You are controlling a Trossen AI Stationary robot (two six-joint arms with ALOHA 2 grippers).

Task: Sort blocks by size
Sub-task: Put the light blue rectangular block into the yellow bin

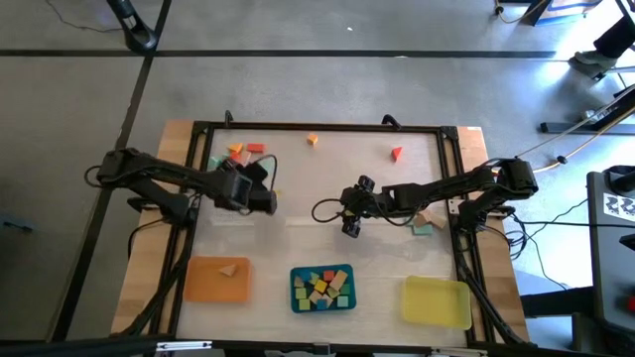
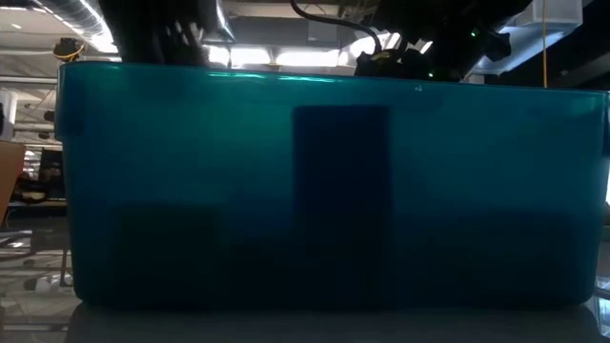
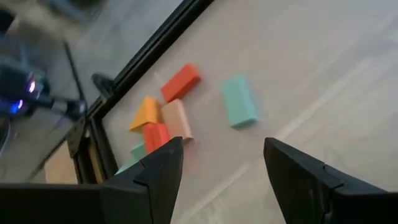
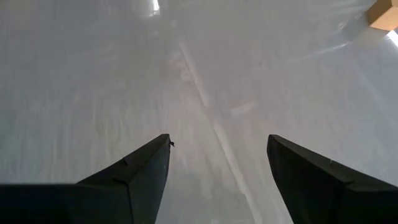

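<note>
**A:** Item one, the left gripper [image 3: 217, 174]. What have you got?

**B:** Fingers spread wide, nothing between them. Just ahead of the fingertips you have a cluster of blocks by the black frame [image 3: 134, 65]: a red block [image 3: 181, 82], an orange wedge [image 3: 145, 114], a tan block [image 3: 176, 119], a second red one [image 3: 155, 134] right at the near fingertip. A mint block [image 3: 238, 102] lies apart, ahead of the far finger.

**A:** Item two, the right gripper [image 1: 352, 223]?

**B:** Also wide open and empty, over bare table [image 4: 199, 74]; no block within its reach ahead.

**A:** Trays?

**B:** Nearer you than both grippers: orange tray [image 1: 216, 281] with one block, teal tray [image 1: 322, 289] well filled, yellow tray [image 1: 437, 301] seemingly empty.

**A:** Step in hand?

**B:** By my reading, you are between picks. Next, lower the left gripper onto one block of the cluster; they touch, so square the fingers on a single piece.
</note>
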